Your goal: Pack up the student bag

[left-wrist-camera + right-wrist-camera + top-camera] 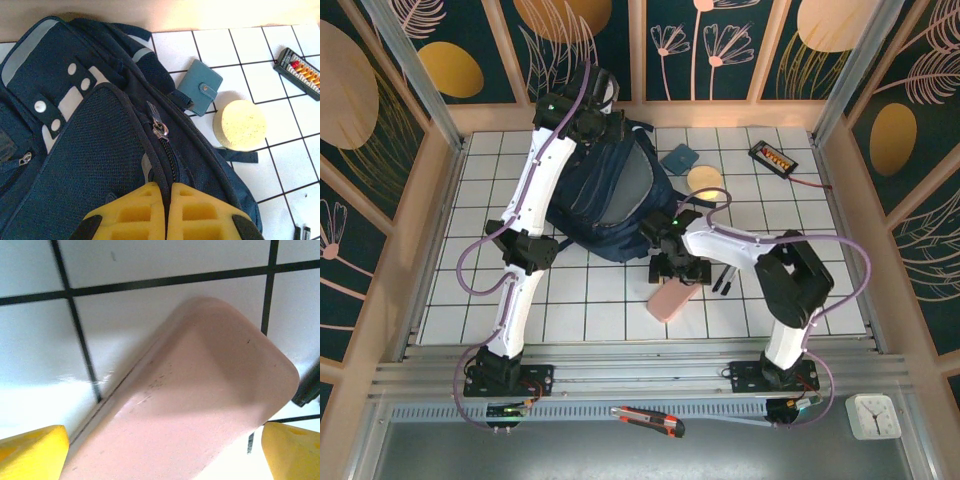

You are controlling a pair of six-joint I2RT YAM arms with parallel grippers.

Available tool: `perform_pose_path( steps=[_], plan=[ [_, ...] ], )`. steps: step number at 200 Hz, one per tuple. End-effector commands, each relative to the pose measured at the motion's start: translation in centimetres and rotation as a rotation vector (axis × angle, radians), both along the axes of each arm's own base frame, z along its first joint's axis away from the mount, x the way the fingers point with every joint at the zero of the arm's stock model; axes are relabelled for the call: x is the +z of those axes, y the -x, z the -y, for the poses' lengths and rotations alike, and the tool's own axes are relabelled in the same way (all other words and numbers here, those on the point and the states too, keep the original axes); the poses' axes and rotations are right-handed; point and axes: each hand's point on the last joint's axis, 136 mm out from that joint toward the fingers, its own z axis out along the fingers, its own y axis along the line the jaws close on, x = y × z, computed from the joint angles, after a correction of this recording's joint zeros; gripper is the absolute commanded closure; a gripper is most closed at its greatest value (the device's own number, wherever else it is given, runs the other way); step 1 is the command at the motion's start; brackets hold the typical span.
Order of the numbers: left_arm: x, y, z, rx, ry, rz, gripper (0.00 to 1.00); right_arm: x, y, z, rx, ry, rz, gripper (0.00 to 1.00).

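The white tiled surface carried everything. By far the biggest thing on it was the student bag, a dark navy fabric backpack lying at the far centre-left against the back wall. It had a mesh-textured front panel, pale grey reflective patches, a light stripe along one edge, black straps and a dark zip with a metal pull.

The left end effector hung over that zip line, its yellow fingers pressed together; whether they pinched cloth could not be told. The right end effector stood wide, one finger on each side of a pink oblong case lying on the tiles in front of the bag.

Just right of the bag lay a round pale yellow disc and, beside it, a teal wallet. A small black device sat farther right.
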Motion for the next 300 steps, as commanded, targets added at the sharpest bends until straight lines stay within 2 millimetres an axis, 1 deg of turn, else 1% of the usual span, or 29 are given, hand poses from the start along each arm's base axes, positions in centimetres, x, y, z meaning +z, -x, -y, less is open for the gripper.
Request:
perform_pose_path(
  steps=[1, 5, 11, 23, 28, 39, 51, 61, 71, 78, 81, 98, 140, 169, 183, 205, 237, 257, 285, 293, 300],
  plan=[
    [8.5, 1.0, -0.5, -0.008, 0.087, 0.213, 1.0, 3.7, -1.2, -0.9, -0.128, -0.139, 0.079, 0.01],
    [8.5, 0.9, -0.6, -0.006, 0.087, 0.213, 1.0, 4.1, -0.9, -1.2, -0.141, -0.164, 0.069, 0.01],
    [8.6, 0.9, -0.5, -0.007, 0.086, 0.215, 1.0, 4.7, -0.9, -1.0, -0.175, -0.179, 0.074, 0.01],
    [8.6, 0.9, -0.6, -0.004, 0.086, 0.216, 1.0, 4.9, -0.6, 0.0, -0.244, -0.159, 0.07, 0.01],
    [8.6, 0.9, -0.6, -0.004, 0.085, 0.217, 1.0, 4.9, -0.2, 0.5, -0.258, -0.136, 0.051, 0.01],
    [8.6, 0.9, -0.6, -0.002, 0.085, 0.217, 1.0, 4.7, 0.3, 2.3, -0.303, -0.032, 0.029, 0.01],
    [8.7, 0.9, -0.7, -0.001, 0.084, 0.217, 1.0, 4.7, 0.9, 3.0, -0.327, 0.025, -0.008, 0.01],
    [8.7, 0.9, -0.7, -0.001, 0.085, 0.218, 1.0, 4.8, 1.0, 2.7, -0.342, 0.007, -0.016, 0.01],
    [8.6, 0.9, -0.6, -0.004, 0.085, 0.217, 1.0, 5.0, 0.6, 1.9, -0.345, -0.052, -0.004, 0.01],
    [8.6, 0.9, -0.6, -0.004, 0.086, 0.215, 1.0, 4.8, 0.3, 1.6, -0.354, -0.074, 0.009, 0.01],
    [8.6, 0.9, -0.6, -0.003, 0.084, 0.215, 1.0, 4.6, 0.5, 1.4, -0.362, -0.091, -0.01, 0.01],
    [8.8, 1.0, -0.9, 0.007, 0.078, 0.218, 1.0, 3.7, 0.8, 1.7, -0.415, -0.094, -0.061, 0.01],
    [9.0, 1.1, -1.5, 0.021, 0.069, 0.223, 1.0, 1.8, 1.9, 2.0, -0.509, -0.128, -0.121, 0.01],
    [8.8, 0.9, -1.6, 0.025, 0.069, 0.217, 1.0, 1.2, 0.9, 1.5, -0.542, -0.167, -0.095, 0.01],
    [8.6, 0.9, -1.6, 0.023, 0.071, 0.21, 1.0, 0.9, 0.4, 1.1, -0.537, -0.169, -0.091, 0.01],
    [8.5, 0.8, -1.6, 0.023, 0.071, 0.207, 1.0, -0.3, 0.2, 0.6, -0.535, -0.162, -0.113, 0.01],
    [8.4, 0.7, -1.7, 0.025, 0.072, 0.205, 1.0, -2.5, 0.5, 0.8, -0.549, -0.132, -0.152, 0.01],
    [8.3, 0.6, -1.9, 0.027, 0.075, 0.198, 1.0, -3.1, 0.2, 0.9, -0.559, -0.115, -0.147, 0.01],
    [8.3, 0.6, -2.0, 0.027, 0.078, 0.197, 1.0, -3.8, 0.3, 1.0, -0.57, -0.1, -0.158, 0.01],
    [8.2, 0.5, -2.1, 0.03, 0.077, 0.196, 1.0, -3.9, 0.3, 1.2, -0.57, -0.098, -0.154, 0.05],
    [8.3, 0.6, -2.1, 0.03, 0.077, 0.197, 1.0, -3.8, 0.3, 1.3, -0.573, -0.096, -0.149, 0.14]
  ],
)
